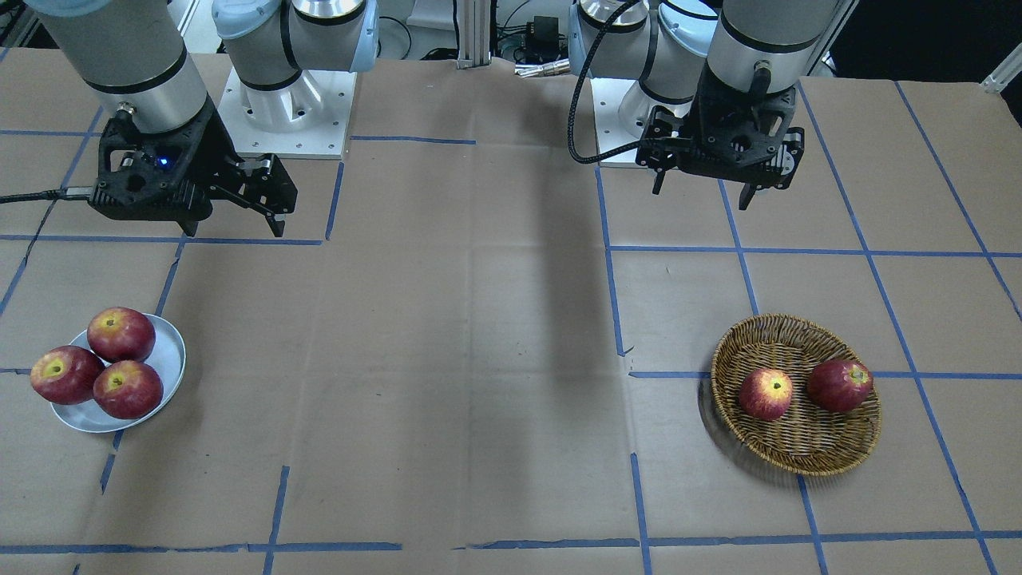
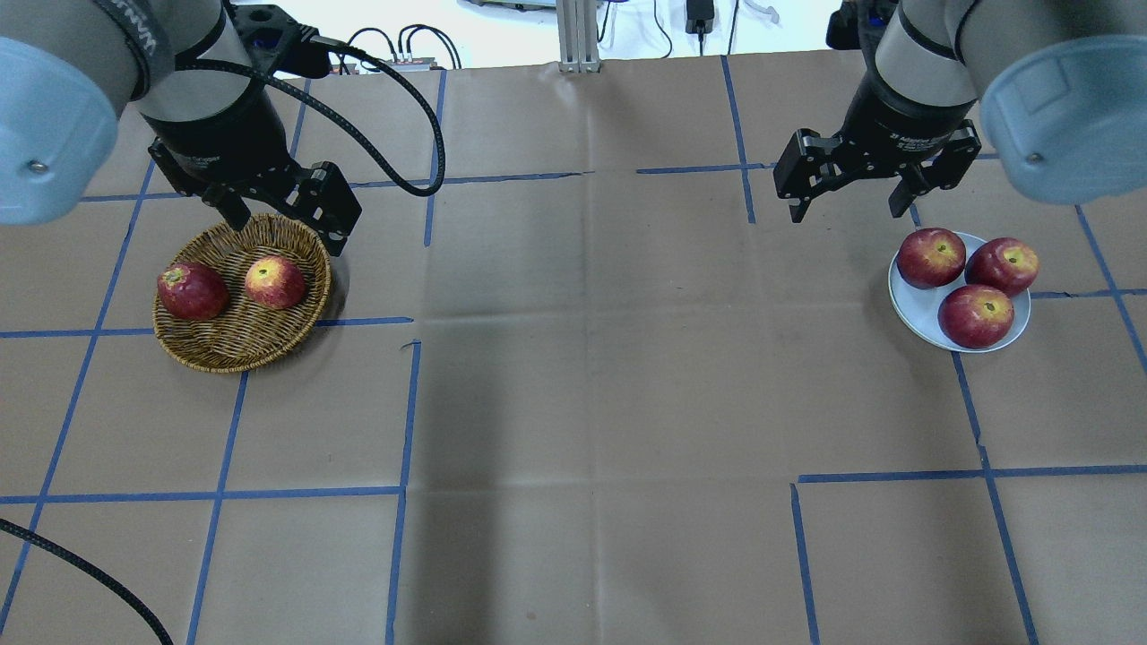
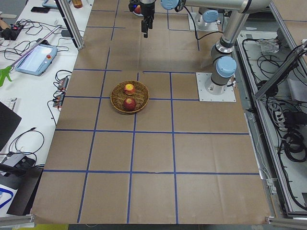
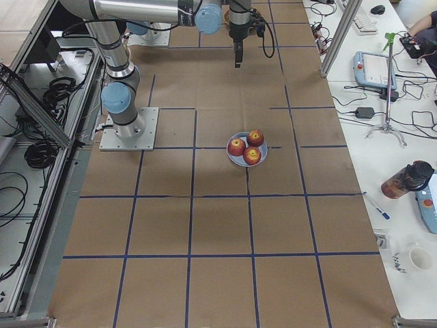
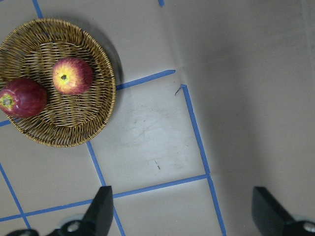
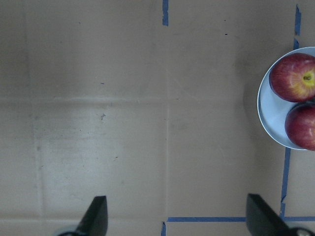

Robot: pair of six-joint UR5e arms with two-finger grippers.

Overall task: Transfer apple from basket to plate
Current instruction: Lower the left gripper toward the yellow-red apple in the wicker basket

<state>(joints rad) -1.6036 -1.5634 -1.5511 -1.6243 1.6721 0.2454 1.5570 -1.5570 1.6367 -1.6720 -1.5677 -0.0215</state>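
The apple point(image 2: 275, 282) with a yellow-orange blush lies in the wicker basket point(image 2: 240, 356) on the table's left, beside a dark red apple point(image 2: 191, 291). It also shows in the front view point(image 1: 766, 394) and in the left wrist view point(image 5: 72, 75). My left gripper point(image 2: 287, 228) hangs open and empty above the table on the basket's near side. The grey-white plate point(image 2: 907, 300) on the right holds three red apples. My right gripper point(image 2: 845, 212) is open and empty, above the table just left of and nearer me than the plate.
The table is brown cardboard with blue tape lines. The two arm bases point(image 1: 287, 104) stand at the robot's edge. A teach pendant point(image 3: 36, 56) and cables lie on a side bench beyond the table.
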